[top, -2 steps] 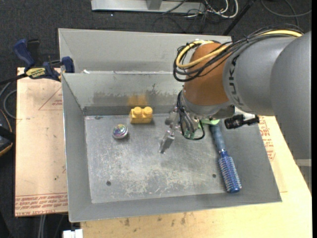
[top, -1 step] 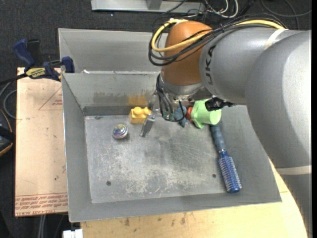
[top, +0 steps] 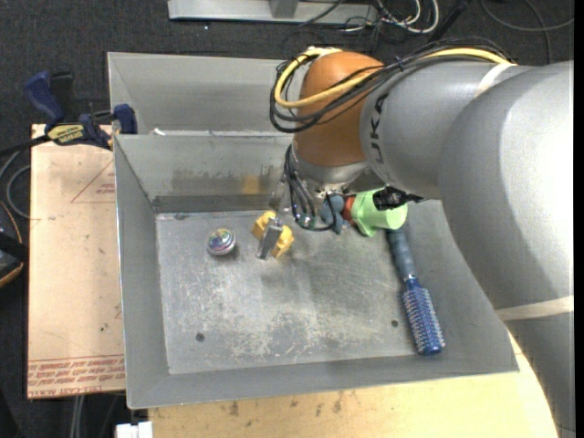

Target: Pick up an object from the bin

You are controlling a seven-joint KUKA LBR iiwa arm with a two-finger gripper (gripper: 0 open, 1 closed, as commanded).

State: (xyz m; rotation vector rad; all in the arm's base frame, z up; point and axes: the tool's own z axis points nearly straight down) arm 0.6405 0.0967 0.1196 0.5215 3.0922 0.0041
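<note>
Down in the grey metal bin [top: 274, 322], the KUKA arm's tool [top: 271, 240] meets a small yellow object [top: 285, 238] near the back wall, left of centre. Yellow shows on both sides of the tool's grey tip and touches it, so the piece lies right at the tool rather than off to one side. Its long axis is too hidden to read. Whether the tool is apart or clamped on the piece cannot be told. A small round multicoloured thing [top: 220, 242] sits nearby on the left, clear of the tool. A blue brush [top: 412, 290] lies well to the right, its handle pointing toward a green object [top: 376, 213] beneath the wrist.
</note>
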